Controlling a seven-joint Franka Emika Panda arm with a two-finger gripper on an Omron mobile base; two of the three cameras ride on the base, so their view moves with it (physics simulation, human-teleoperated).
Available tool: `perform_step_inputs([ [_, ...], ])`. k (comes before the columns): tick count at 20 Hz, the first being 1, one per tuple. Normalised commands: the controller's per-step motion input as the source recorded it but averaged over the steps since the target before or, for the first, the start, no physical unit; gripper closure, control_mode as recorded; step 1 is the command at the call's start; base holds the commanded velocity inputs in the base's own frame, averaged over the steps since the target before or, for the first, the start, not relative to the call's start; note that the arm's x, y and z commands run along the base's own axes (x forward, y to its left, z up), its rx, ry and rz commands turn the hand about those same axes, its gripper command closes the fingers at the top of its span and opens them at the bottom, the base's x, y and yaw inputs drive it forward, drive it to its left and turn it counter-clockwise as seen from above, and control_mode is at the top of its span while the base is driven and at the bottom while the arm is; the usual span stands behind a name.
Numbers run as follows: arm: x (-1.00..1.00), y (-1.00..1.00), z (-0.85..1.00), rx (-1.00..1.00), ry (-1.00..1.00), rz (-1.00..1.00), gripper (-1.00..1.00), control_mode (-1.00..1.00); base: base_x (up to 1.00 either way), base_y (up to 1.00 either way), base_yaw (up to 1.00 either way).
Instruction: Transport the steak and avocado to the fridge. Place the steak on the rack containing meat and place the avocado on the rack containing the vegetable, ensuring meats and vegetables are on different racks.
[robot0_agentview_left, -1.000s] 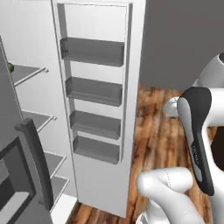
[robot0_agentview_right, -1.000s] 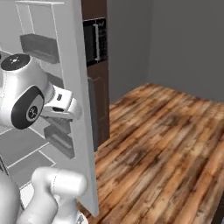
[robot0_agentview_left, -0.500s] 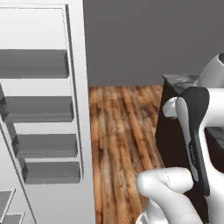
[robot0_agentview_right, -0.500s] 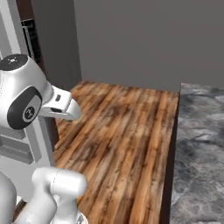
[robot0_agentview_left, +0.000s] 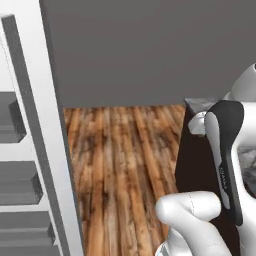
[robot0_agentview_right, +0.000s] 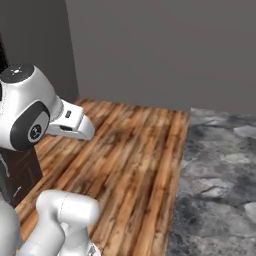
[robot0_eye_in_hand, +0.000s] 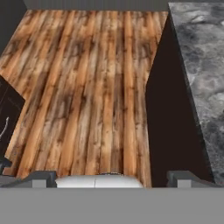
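Brushed grey and white, the fridge (robot0_agentview_left: 35, 150) stands upright at the left edge of the left base view, its open door reaching up out of sight and its pale door shelves stacked one above another. From the hand view the gripper (robot0_eye_in_hand: 112, 177) hangs over the wooden floor (robot0_eye_in_hand: 87, 87) beside a dark counter (robot0_eye_in_hand: 175, 113) with a grey stone top, its two fingertips (robot0_eye_in_hand: 41, 178) set wide apart with nothing between them. White arm (robot0_agentview_right: 30, 120) is bent at the elbow, the hand tilted forward and down.

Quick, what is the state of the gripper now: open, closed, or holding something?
Gripper: open, jaws wide apart, holding nothing, above the wooden floor.
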Motion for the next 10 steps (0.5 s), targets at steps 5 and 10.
perform_step_inputs([
  [5, 0.00, 0.00, 0.00, 0.00, 0.00, 0.00, -1.00, 1.00, 1.00, -0.26, -0.05],
  [10, 0.00, 0.00, 0.00, 0.00, 0.00, 0.00, -1.00, 1.00, 1.00, -0.32, 0.00],
])
